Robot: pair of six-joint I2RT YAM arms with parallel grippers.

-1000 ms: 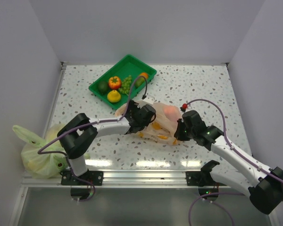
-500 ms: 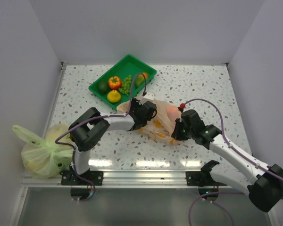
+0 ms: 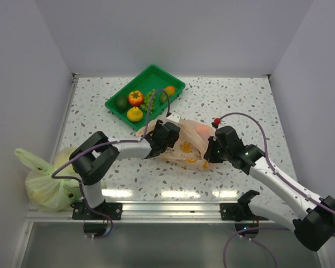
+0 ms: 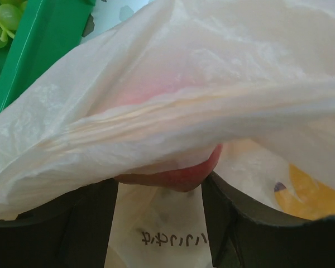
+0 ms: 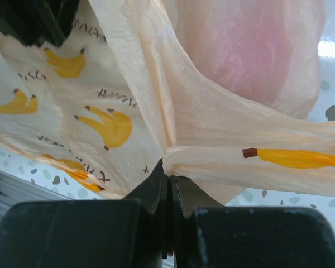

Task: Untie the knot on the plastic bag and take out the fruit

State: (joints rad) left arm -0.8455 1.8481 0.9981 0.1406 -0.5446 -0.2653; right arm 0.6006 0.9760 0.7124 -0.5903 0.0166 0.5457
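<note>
The pale orange plastic bag (image 3: 185,146) with banana prints lies mid-table between both grippers. My left gripper (image 3: 166,134) is at its left end, jaws partly closed; in the left wrist view its dark fingers (image 4: 257,223) flank bag film and the lower edge of a peach-pink fruit (image 4: 178,176), with more film draped over it. My right gripper (image 5: 170,167) is shut on a bunched fold of the bag (image 5: 212,151) at its right end. The same fruit shows through the film (image 5: 257,56). No tied knot shows.
A green tray (image 3: 129,82) at the back left holds a red-orange fruit (image 3: 135,97), a yellow one (image 3: 135,114), grapes (image 3: 149,100) and dark green pieces. A yellow-green bag (image 3: 47,181) sits at the near left edge. White walls enclose three sides.
Both grippers and the bag have shifted only slightly; the right gripper has moved a little away from the near edge, still shut on the film. The left arm's elbow has swung.
</note>
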